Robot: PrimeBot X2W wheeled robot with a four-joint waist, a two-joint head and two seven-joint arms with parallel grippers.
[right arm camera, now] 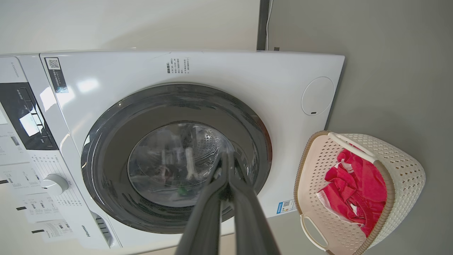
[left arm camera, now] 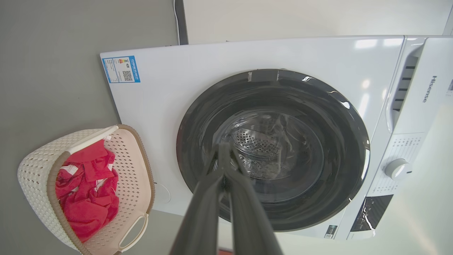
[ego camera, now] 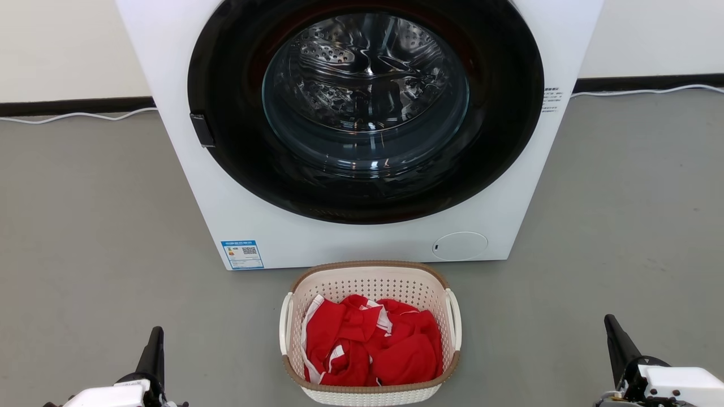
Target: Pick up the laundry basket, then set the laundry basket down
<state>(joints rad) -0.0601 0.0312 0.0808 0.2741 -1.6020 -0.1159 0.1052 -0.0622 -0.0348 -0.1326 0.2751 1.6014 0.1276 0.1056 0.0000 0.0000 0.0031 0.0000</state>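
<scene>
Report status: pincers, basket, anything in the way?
Left pincer, right pincer: shut, empty. Cream-white perforated plastic basket with brown rim on grey floor between them, untouched, red cloth inside. White washing machine close behind it.

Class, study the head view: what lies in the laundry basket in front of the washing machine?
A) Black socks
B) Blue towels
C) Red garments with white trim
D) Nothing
C: red garments with white trim lie bunched in the laundry basket, which stands before the washing machine.
</scene>
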